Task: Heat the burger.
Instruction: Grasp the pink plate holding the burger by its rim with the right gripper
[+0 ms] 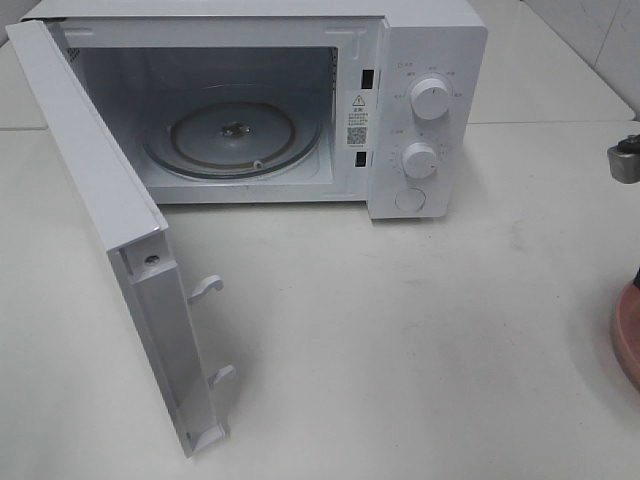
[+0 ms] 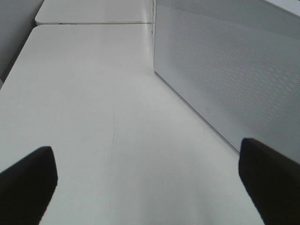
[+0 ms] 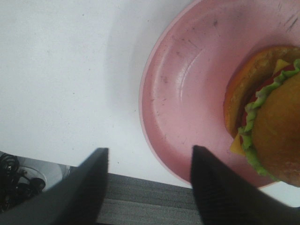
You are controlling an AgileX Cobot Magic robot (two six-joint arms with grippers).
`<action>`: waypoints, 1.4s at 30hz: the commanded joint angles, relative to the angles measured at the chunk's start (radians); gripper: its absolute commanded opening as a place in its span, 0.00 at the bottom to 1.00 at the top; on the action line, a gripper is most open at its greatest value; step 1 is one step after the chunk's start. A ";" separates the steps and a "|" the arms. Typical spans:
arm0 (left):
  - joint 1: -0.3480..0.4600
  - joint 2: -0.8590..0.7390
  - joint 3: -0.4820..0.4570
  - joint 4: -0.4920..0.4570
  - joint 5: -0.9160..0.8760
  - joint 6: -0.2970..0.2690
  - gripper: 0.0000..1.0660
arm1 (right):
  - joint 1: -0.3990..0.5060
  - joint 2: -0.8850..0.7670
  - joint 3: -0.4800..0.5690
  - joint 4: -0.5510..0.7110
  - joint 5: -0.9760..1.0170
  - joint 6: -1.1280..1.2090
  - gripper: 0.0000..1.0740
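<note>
The burger point(image 3: 274, 126), with glossy golden-brown buns, green lettuce, a red tomato layer and yellow cheese, rests on the round pink plate point(image 3: 187, 89), towards one side of it. In the exterior high view only the rim of this plate point(image 1: 630, 345) shows, at the right edge of the scene, on the white table point(image 1: 400, 330), right of and nearer than the white microwave oven point(image 1: 430, 50). The right gripper point(image 3: 149, 157) is over the plate rim beside the burger; its black fingers point(image 3: 89, 187) are spread apart, grasp nothing and do not touch the burger. The microwave oven door point(image 1: 90, 180) stands fully swung out to the left and near side. The cavity contains a round glass turntable point(image 1: 235, 135) with nothing on it. Two round white knobs point(image 1: 430, 100) sit on the right-hand control panel. The left gripper point(image 2: 145, 150) is released and empty above the table, near the perforated outer face of the door.
</note>
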 commanded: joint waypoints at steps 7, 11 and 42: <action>0.004 -0.021 0.002 -0.004 -0.006 -0.005 0.97 | -0.007 -0.006 -0.002 -0.046 -0.061 -0.001 0.98; 0.004 -0.021 0.002 -0.004 -0.006 -0.005 0.97 | -0.007 -0.006 -0.002 -0.067 -0.085 -0.001 0.96; 0.004 -0.021 0.002 -0.004 -0.006 -0.005 0.97 | -0.065 0.265 0.134 -0.075 -0.410 0.102 0.88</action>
